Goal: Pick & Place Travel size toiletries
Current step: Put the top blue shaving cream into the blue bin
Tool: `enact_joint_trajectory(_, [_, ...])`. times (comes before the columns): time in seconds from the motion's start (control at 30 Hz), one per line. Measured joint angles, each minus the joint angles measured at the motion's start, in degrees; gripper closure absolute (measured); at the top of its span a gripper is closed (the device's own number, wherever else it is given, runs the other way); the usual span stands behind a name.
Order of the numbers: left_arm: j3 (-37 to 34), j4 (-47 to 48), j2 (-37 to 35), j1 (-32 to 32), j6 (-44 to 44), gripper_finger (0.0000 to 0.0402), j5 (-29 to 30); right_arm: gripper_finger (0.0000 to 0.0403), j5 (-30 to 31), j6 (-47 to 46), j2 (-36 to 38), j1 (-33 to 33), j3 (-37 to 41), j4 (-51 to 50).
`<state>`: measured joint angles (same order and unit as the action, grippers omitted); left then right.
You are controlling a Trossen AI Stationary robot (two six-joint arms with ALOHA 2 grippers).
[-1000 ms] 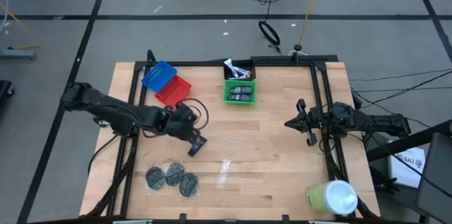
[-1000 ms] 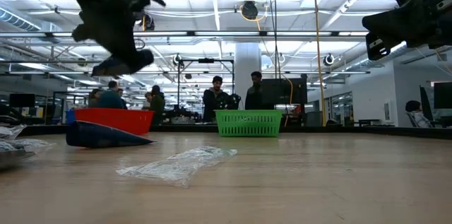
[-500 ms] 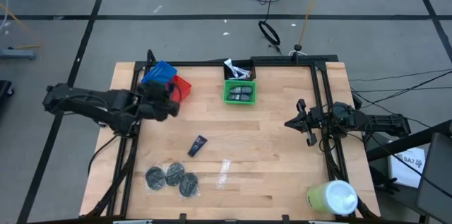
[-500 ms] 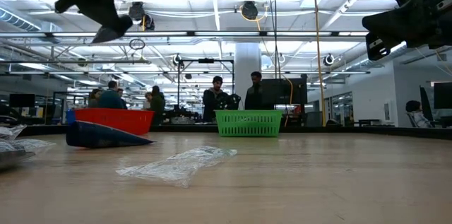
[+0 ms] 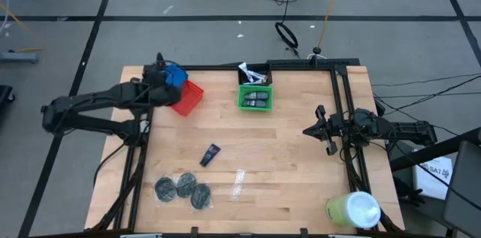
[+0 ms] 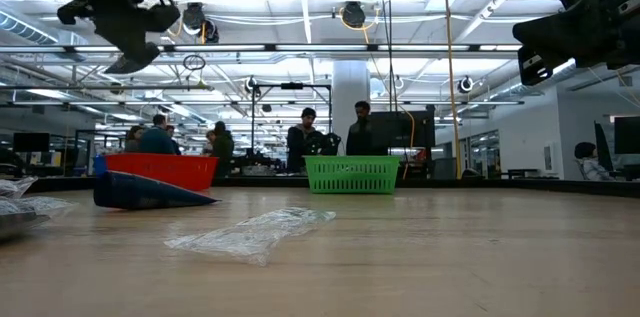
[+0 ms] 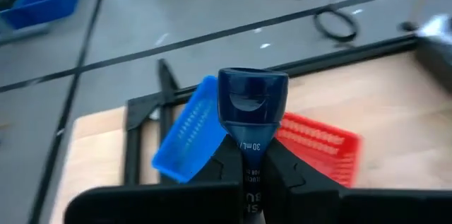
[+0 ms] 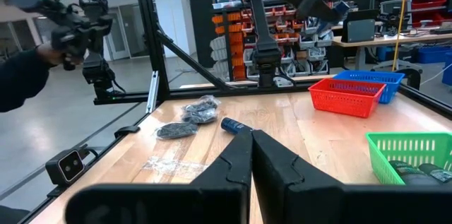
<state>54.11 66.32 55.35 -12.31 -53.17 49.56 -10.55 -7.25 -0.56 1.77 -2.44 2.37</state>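
My left gripper (image 5: 162, 82) hangs high over the blue basket (image 5: 179, 75) at the table's far left, shut on a dark blue tube. A second dark blue tube (image 5: 210, 154) lies flat on the table's middle. Three dark grey discs (image 5: 181, 188) lie near the front left. Two dark grey oval pieces sit in the green basket (image 5: 255, 97). White-silver tubes stick out of the black bin (image 5: 254, 75) behind it. My right gripper (image 5: 307, 130) waits shut above the table's right side. My left gripper pinches the dark blue tube between its two fingers (image 7: 227, 159). The fingers close on its narrow lower part (image 7: 253, 155), just below the "30 mL" print. The wide end (image 7: 252, 90) sticks out past the fingertips. The tube is lifted clear, above the blue and red baskets.
A red basket (image 5: 186, 97) lies against the blue one. A clear wrapper scrap (image 5: 239, 182) lies front centre, and a big yellow-green cylinder (image 5: 353, 209) stands at the front right corner. Bare wood shows across the middle and right. People stand beyond the table.
My left gripper has risen from the table's middle beside the lying tube and swung toward the far left corner, carrying a dark blue tube to above the blue basket. The other tube has stayed where it was.
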Motion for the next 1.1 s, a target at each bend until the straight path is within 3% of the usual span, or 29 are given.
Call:
enact_joint_trajectory(0.23, [-2.35,-1.45,3.30,-9.28,3.66,0.0378,-2.90,0.0403,0.00,-0.02,0.00,0.01,0.00,0.00])
enact_joint_trajectory(0.47, [-6.65,-12.07,7.48,-17.30,10.65,0.0396,-5.51,0.0403,0.02,0.00,0.02,0.00,-0.02,0.00])
enact_joint_trajectory(0.73, [-10.80,-28.65,14.34,-24.21,18.39,0.0364,-5.58,0.0403,0.02,-0.02,0.02,0.01,-0.01,0.00])
enact_joint_trajectory(1.1, [-10.87,-34.02,24.90,-29.64,24.63,0.0385,-6.02,0.0403,0.00,-0.02,0.02,-0.01,0.00,0.00])
